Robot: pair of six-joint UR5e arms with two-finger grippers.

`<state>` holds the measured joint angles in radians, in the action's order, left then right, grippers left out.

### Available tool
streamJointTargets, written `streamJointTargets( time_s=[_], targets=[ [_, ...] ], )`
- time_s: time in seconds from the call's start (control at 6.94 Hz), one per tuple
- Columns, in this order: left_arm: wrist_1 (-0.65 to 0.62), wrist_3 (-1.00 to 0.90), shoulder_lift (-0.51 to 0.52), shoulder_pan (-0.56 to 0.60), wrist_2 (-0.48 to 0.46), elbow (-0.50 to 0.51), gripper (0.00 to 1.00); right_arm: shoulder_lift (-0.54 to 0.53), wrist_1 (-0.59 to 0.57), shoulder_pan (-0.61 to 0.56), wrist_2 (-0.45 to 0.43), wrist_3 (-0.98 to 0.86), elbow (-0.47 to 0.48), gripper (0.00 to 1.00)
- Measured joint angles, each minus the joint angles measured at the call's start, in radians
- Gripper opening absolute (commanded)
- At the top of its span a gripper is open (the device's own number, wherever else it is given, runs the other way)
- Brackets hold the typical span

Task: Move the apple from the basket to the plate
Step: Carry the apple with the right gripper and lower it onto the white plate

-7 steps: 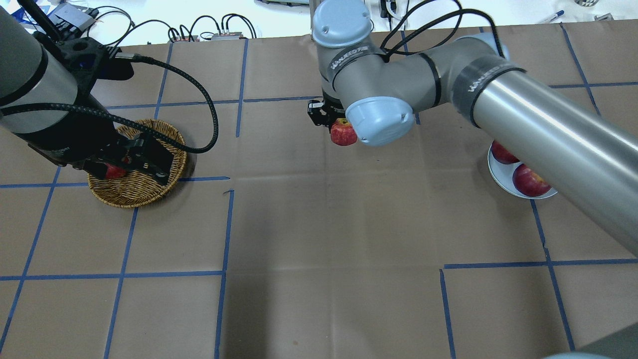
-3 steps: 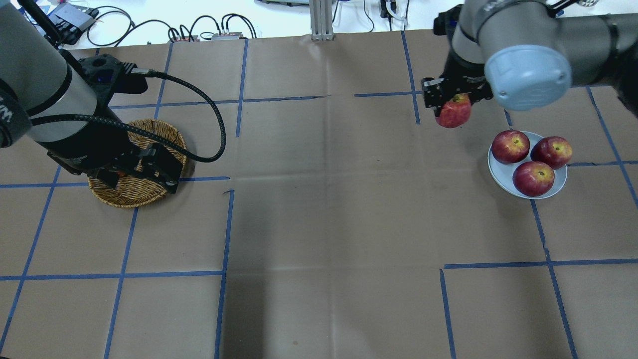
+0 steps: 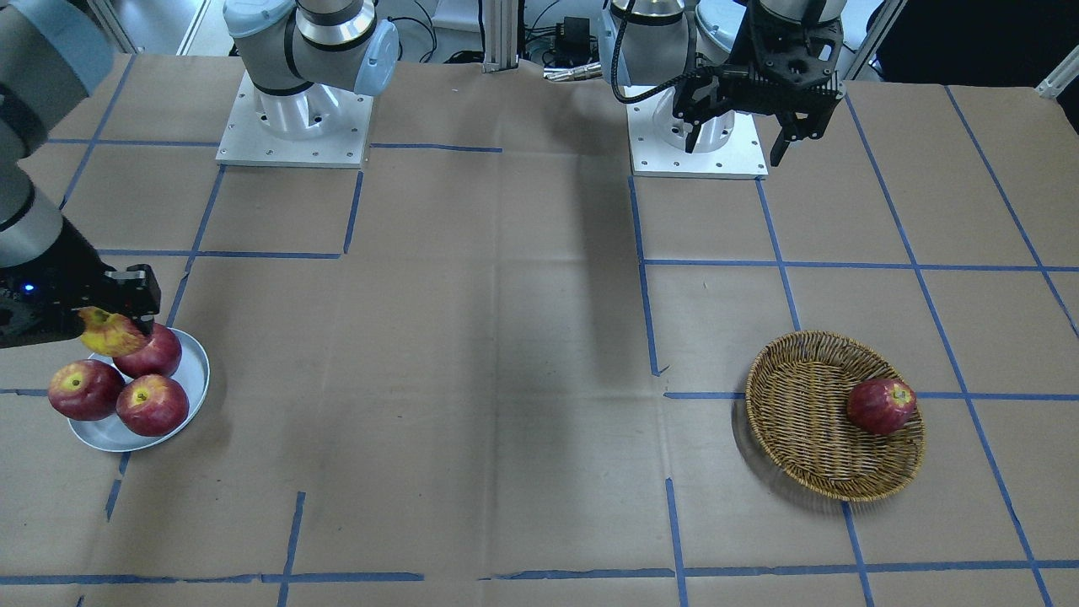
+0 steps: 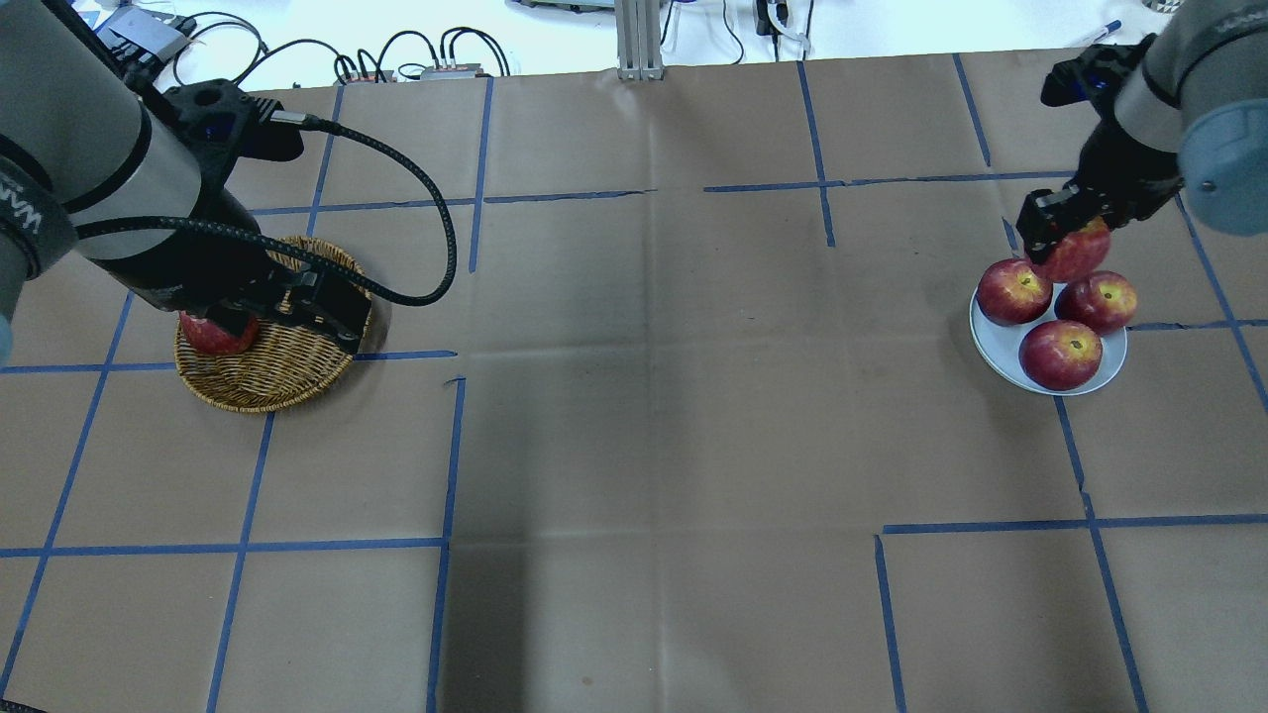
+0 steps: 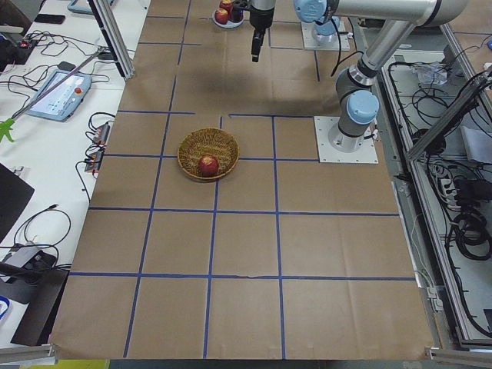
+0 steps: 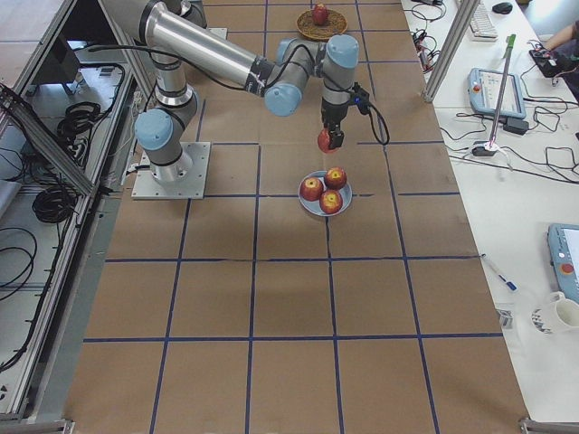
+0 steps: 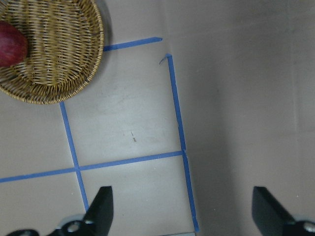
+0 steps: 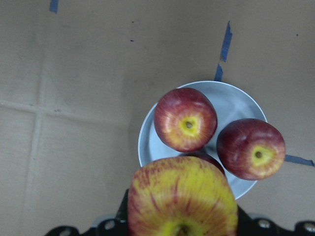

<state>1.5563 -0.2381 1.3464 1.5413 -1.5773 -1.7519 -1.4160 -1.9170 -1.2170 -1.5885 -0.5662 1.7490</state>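
My right gripper (image 4: 1066,236) is shut on the yellow, red-streaked apple (image 4: 1078,254) and holds it just above the far edge of the grey-white plate (image 4: 999,343). In the right wrist view the apple (image 8: 182,196) hangs over the plate (image 8: 231,101). The front view shows the apple (image 3: 110,333) off the plate (image 3: 199,371). The wicker basket (image 4: 277,378) sits at the left. My left gripper (image 3: 733,139) is open and empty, held high beside the basket (image 7: 59,54).
Three dark red apples (image 4: 1012,291) (image 4: 1097,301) (image 4: 1060,354) fill most of the plate. One dark red apple (image 3: 881,405) lies in the basket (image 3: 801,405). Blue tape lines cross the brown paper table. Cables lie along the far edge.
My right arm carried the apple from the table's middle to the right, over the plate. My left arm shifted slightly above the basket.
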Motion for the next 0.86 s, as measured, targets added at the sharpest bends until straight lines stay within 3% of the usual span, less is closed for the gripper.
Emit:
streamJointTargets(
  time_s=[0.29, 0.86],
  targets=[
    [-0.038, -0.018, 0.022, 0.001, 0.0, 0.006, 0.99, 0.052, -0.03, 0.075, 0.02, -0.086, 0.012, 0.53],
    [-0.046, -0.02, 0.028, 0.002, -0.005, 0.01, 0.99, 0.113, -0.146, 0.085, 0.024, -0.096, 0.036, 0.53]
  ],
)
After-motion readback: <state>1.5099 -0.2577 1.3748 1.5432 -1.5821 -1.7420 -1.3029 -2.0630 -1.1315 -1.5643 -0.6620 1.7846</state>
